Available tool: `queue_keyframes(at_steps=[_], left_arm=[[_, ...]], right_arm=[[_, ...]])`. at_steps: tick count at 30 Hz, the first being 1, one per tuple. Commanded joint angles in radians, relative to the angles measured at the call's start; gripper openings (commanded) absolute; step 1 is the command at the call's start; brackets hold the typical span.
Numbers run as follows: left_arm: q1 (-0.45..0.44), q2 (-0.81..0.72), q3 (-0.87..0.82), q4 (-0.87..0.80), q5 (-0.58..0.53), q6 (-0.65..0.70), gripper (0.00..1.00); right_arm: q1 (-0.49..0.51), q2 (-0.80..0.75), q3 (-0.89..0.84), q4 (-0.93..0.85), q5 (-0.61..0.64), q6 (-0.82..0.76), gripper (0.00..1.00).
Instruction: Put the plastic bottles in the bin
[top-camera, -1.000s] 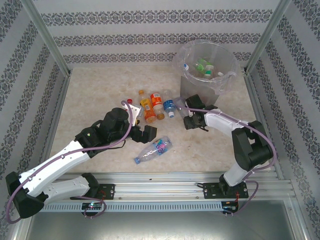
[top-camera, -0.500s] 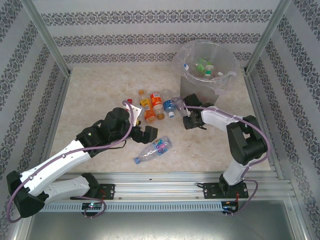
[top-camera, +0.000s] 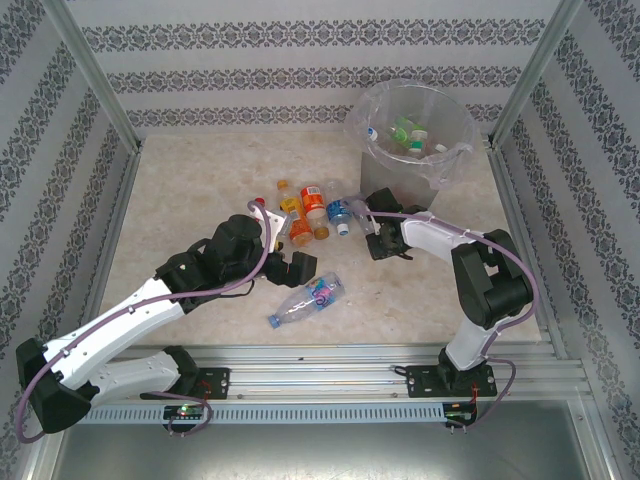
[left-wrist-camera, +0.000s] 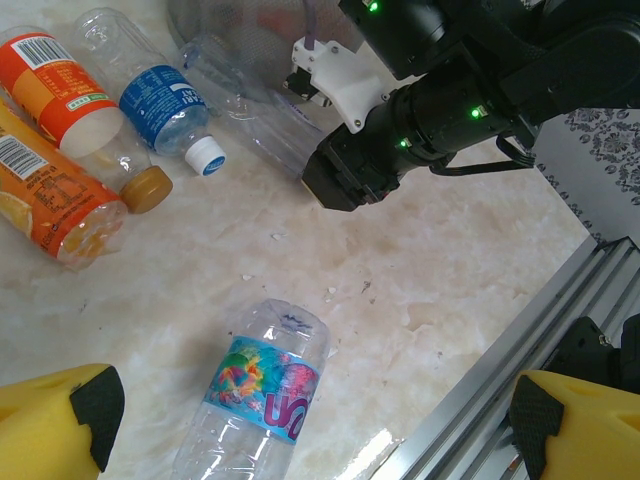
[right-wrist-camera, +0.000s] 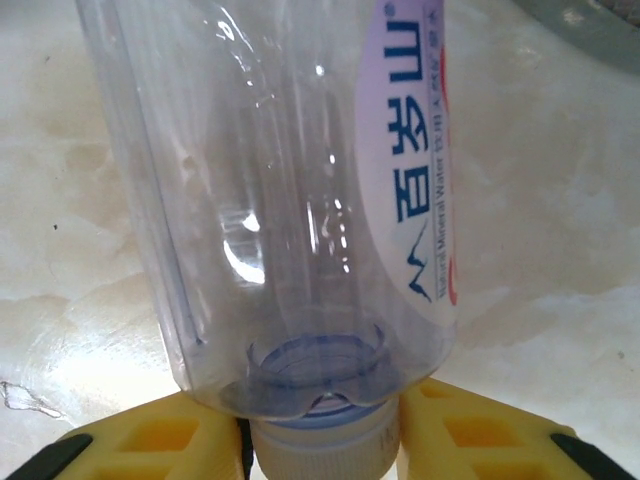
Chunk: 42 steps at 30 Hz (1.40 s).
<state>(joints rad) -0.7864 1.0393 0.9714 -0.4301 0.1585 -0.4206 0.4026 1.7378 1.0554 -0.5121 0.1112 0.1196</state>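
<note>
Marble tabletop (top-camera: 200, 190): right gripper (right-wrist-camera: 320, 440) clamps clear bottle (right-wrist-camera: 280, 200) at cap.

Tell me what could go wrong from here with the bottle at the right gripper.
1. The right gripper flanks only the cap end of the clear bottle; its long body may swing or slip out when lifted.
2. The bin stands close by with its bag rim flaring out; the bottle could catch on it.

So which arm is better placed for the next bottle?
Left. The right gripper clasps the cap of a clear white-labelled plastic bottle near the tall grey bin; the left gripper hangs open, farther away.
</note>
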Motion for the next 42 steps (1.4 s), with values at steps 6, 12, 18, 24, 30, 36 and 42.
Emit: queue_keyframes(at_steps=[6,12,18,24,30,36,42], left_arm=[[-0.014,-0.002,0.007,0.044,0.016,0.014,1.00],[-0.014,-0.017,-0.015,0.073,0.019,0.011,1.00],[-0.014,-0.038,-0.041,0.115,0.028,0.019,1.00],[-0.014,-0.057,-0.053,0.141,0.063,0.032,1.00],[-0.014,-0.076,-0.062,0.169,0.073,0.033,1.00],[-0.014,-0.074,-0.061,0.180,0.091,0.031,1.00],[-0.014,-0.085,-0.062,0.176,0.094,0.026,1.00]], right_arm=[[0.046,-0.032,0.008,-0.027,0.014,0.003,0.34],[0.077,-0.135,0.001,-0.059,0.033,0.033,0.33],[0.107,-0.261,0.014,-0.109,0.021,0.059,0.31],[0.125,-0.378,0.080,-0.166,-0.049,0.066,0.32],[0.127,-0.461,0.208,-0.218,-0.143,0.080,0.32],[0.086,-0.485,0.340,-0.247,-0.195,0.105,0.31],[-0.012,-0.448,0.475,-0.282,-0.218,0.103,0.31]])
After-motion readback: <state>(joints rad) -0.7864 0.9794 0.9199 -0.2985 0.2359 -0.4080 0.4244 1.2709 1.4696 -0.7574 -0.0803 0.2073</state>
